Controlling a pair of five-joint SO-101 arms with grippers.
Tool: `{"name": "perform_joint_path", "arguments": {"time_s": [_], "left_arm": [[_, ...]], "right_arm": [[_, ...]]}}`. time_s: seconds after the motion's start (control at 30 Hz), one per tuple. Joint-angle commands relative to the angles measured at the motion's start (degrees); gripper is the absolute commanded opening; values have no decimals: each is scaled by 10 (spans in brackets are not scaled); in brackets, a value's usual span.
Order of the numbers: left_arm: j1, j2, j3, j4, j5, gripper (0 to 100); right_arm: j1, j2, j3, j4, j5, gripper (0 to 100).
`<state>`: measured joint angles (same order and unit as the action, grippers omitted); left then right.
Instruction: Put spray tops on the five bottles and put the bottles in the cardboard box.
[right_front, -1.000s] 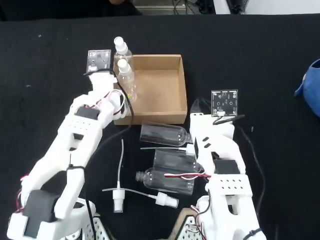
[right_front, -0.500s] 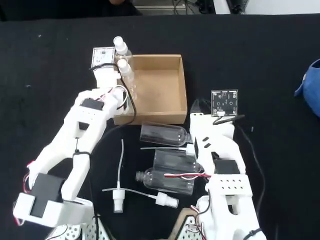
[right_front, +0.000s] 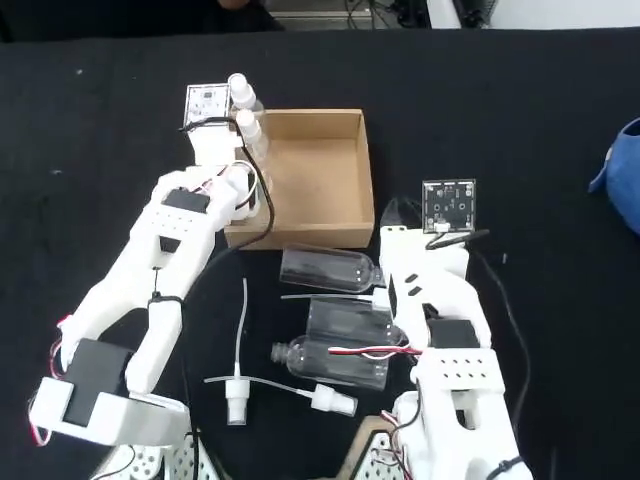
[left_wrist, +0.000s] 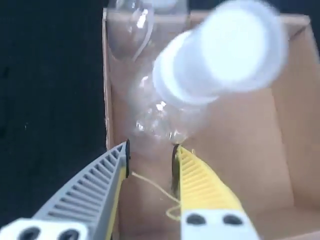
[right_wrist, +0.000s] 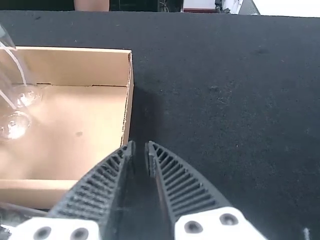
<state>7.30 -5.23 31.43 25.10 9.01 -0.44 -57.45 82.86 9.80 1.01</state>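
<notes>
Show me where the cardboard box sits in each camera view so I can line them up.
High view: cardboard box just above the picture's middle, on the black table.
Left wrist view: box floor and walls beneath the left tool.
Right wrist view: box beside the right tool, which hangs over the table.
Shared landmark: the capped bottle inside the box by one wall.

Spray-topped clear bottle (left_wrist: 175, 107) beside the tool, on the cardboard box (left_wrist: 240, 165) floor, near a second bottle (left_wrist: 129, 31).
</notes>
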Motion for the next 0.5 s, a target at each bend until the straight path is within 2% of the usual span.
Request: {"name": "perform_joint_path", "arguments": {"time_s": [0.0,0.17,0.47], "left_arm": [[-8,-5,1,-55,3,29],[-12,-7,4,-47,3,29],[-16,-10,-51,74,3,29]], "right_arm": [[-12,-6,-4,-16,4,18],[-12,-6,-4,-16,4,18],[-12,-6,-5,-16,4,18]]}}
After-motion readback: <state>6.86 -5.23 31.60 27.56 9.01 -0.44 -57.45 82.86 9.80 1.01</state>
